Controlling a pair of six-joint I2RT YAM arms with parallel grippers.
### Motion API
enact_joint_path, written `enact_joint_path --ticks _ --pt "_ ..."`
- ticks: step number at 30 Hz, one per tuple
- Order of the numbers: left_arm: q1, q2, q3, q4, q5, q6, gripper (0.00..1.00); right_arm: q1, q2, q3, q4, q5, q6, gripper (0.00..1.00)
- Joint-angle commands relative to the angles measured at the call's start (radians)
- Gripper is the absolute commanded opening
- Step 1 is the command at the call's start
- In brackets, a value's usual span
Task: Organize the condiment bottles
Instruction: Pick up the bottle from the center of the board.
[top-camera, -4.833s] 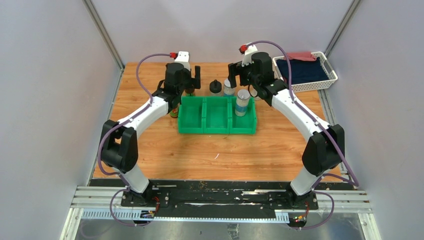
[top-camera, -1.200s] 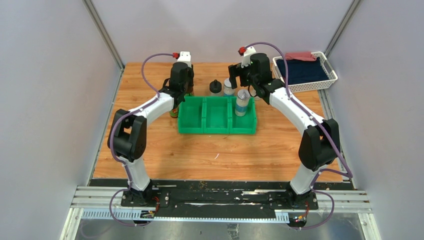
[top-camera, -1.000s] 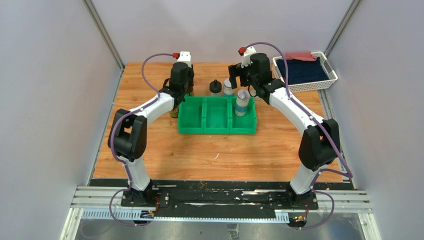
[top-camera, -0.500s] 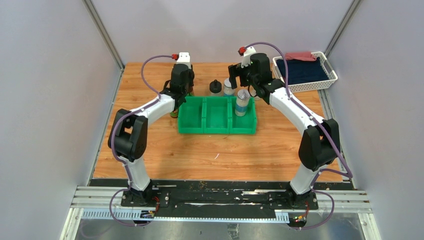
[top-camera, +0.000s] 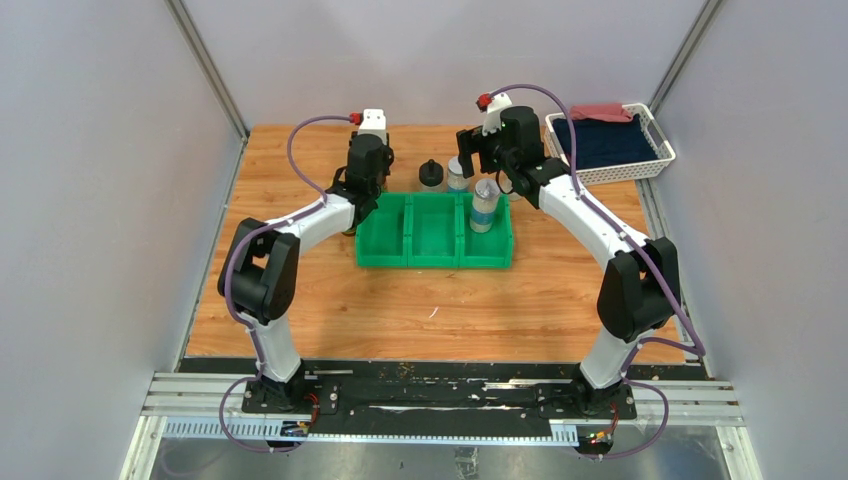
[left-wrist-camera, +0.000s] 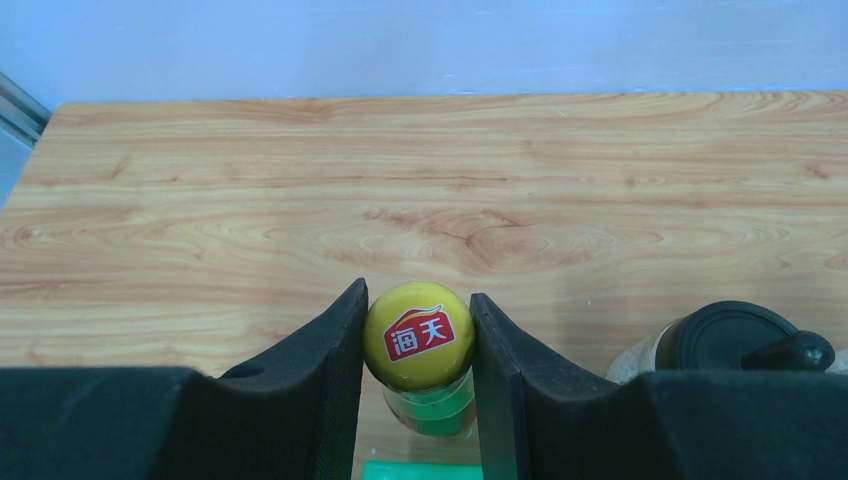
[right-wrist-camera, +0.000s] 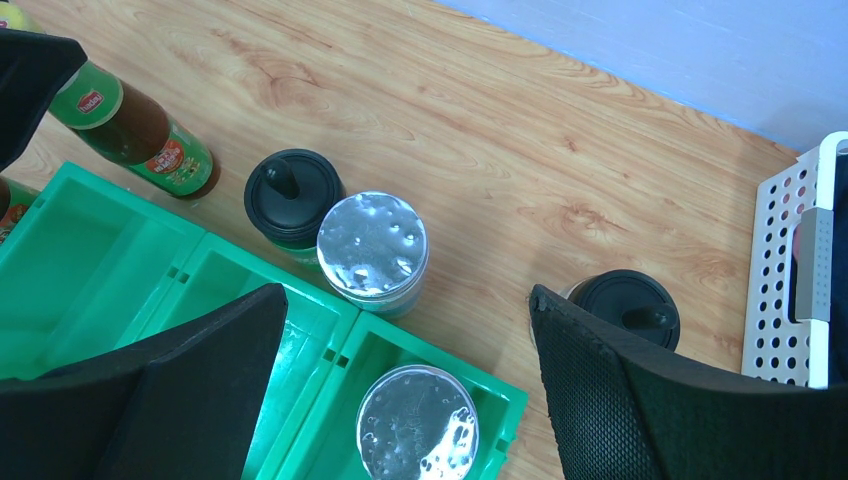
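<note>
Behind green bin (top-camera: 435, 262), left corner: left gripper (left-wrist-camera: 417, 305) half-closed, pinching yellow cap of brown bottle (left-wrist-camera: 418, 338). We note wrist shifted rightward toward bin over last second; bottle presumably heading for left compartment. Centre: one shaker (top-camera: 485, 200) stands in right compartment. Right: right gripper (right-wrist-camera: 405, 295) unmoved, spread wide, holding nothing, above second shaker (right-wrist-camera: 372, 245) behind bin.

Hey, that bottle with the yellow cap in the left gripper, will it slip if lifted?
The left gripper holds the bottle only by its round, glossy cap, so it may slip or twist. Tall and narrow, it probably tips easily.
</note>
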Motion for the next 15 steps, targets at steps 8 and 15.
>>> enact_joint_path --ticks 8,15 --pt "-0.006 -0.012 -0.016 0.125 -0.048 0.068 0.00 -0.013 0.011 0.005 0.012 -0.007 -0.005 0.94" --pt "-0.007 -0.004 0.000 0.152 -0.030 0.073 0.00 -0.013 0.013 0.003 0.014 -0.007 -0.007 0.94"
